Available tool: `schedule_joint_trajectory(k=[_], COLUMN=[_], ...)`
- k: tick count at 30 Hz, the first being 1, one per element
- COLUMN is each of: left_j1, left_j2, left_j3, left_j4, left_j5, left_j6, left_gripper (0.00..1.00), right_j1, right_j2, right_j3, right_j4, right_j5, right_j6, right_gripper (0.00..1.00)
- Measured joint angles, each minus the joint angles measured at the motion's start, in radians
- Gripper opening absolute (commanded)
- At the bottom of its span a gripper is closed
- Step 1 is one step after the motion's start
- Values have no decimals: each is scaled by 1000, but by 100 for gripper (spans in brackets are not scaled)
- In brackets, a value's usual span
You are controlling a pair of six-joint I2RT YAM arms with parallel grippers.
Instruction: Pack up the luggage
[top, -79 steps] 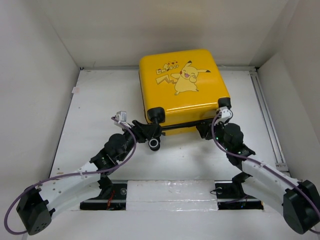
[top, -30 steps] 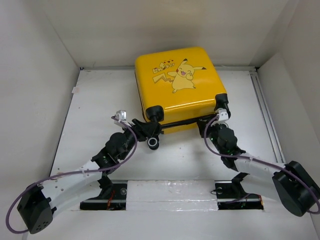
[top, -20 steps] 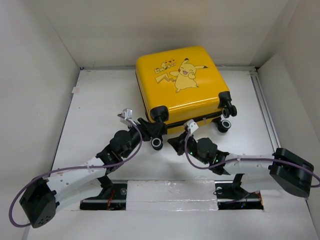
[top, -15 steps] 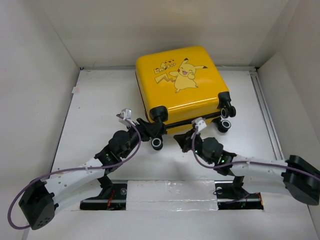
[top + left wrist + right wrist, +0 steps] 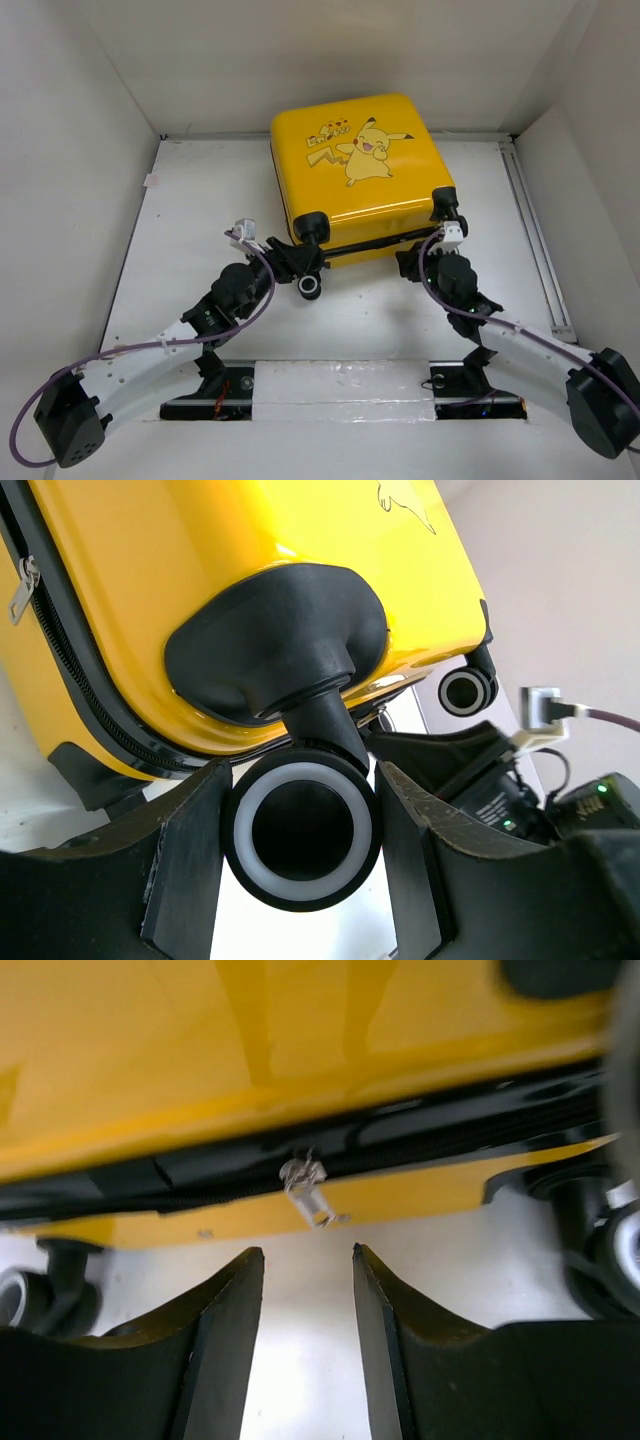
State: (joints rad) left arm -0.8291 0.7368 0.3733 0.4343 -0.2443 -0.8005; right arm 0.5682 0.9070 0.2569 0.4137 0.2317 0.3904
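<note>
Yellow luggage (image 5: 361, 172) wheel (image 5: 301, 828) sits between left end effector (image 5: 300, 865) fingers.

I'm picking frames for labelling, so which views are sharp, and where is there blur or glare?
Top view: evenly lit, sharp, soft shine on the suitcase lid. Left wrist view: crisp, the wheel in focus, bright highlights on the yellow shell. Right wrist view: smeared by motion blur, the zip pull soft and streaky reflections on the shell.
</note>
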Motion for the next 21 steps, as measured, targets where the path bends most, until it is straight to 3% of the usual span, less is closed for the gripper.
schedule_joint_trajectory(k=[9, 21], left_j1=[0, 0], left_j2=[0, 1], left_j3=[0, 0], left_j4=[0, 0], left_j5=[0, 0], left_j6=[0, -1], left_gripper=[0, 0], right_j1=[-19, -18], right_j2=[140, 208], right_j3=[42, 84], right_j4=[58, 91], right_j5=[-78, 27], right_j6=[-63, -83], right_gripper=[41, 34])
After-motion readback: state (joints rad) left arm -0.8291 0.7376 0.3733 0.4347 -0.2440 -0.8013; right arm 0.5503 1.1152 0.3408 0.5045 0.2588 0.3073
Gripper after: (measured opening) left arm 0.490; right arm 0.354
